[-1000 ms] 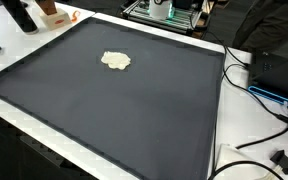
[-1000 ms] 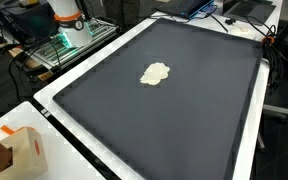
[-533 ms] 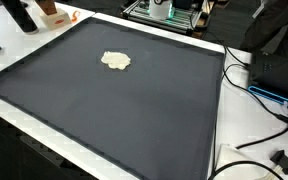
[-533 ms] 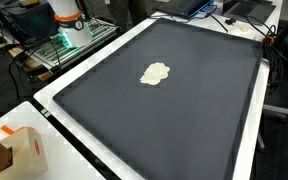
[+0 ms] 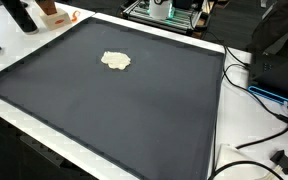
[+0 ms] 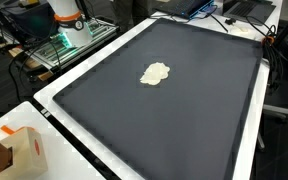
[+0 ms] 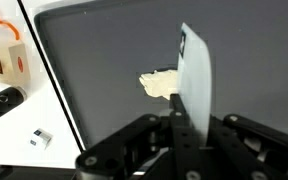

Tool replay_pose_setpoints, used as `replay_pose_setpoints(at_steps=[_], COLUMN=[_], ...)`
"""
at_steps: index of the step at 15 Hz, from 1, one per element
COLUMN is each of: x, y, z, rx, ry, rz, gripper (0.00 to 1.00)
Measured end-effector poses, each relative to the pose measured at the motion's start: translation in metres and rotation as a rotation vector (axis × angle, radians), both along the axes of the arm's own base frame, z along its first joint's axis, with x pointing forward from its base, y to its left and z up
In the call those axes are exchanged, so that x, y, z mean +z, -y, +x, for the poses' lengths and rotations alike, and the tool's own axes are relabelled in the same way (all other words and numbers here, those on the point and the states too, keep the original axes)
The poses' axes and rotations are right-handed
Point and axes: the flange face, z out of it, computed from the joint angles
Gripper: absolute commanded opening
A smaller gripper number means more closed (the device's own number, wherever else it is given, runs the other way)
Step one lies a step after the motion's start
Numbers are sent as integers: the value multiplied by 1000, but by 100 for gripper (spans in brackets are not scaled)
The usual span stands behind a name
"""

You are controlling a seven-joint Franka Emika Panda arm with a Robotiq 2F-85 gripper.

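A small crumpled cream-coloured lump [image 5: 116,60] lies on a large dark grey mat [image 5: 134,115]. It shows in both exterior views [image 6: 156,73] and in the wrist view [image 7: 157,84]. My gripper [image 7: 180,113] shows only in the wrist view. Its jaws are drawn together, with a pale flat tool standing up in front of the lump. It hangs well above the mat [image 7: 104,60], apart from the lump. I see the tool held between the jaws. The arm is out of both exterior views.
The mat [image 6: 184,125] has a dark border. An orange and white box [image 6: 24,150] stands at one corner, also in the wrist view [image 7: 2,60]. Cables [image 5: 259,150] and a dark device [image 5: 284,70] lie past one side. The robot base [image 6: 66,15] stands behind.
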Motion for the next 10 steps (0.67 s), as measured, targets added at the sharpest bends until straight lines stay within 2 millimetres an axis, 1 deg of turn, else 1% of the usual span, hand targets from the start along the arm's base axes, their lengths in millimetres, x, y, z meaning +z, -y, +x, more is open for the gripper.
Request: replay_pose_setpoints(at_steps=[1,5,7,10], x=[0,0,-1,-10], y=[0,3,13,34], z=[0,3,13,35], rx=[0,11,54,155], ry=[0,7,33,94], rz=[0,8,43,112], gripper=[1,1,1,1])
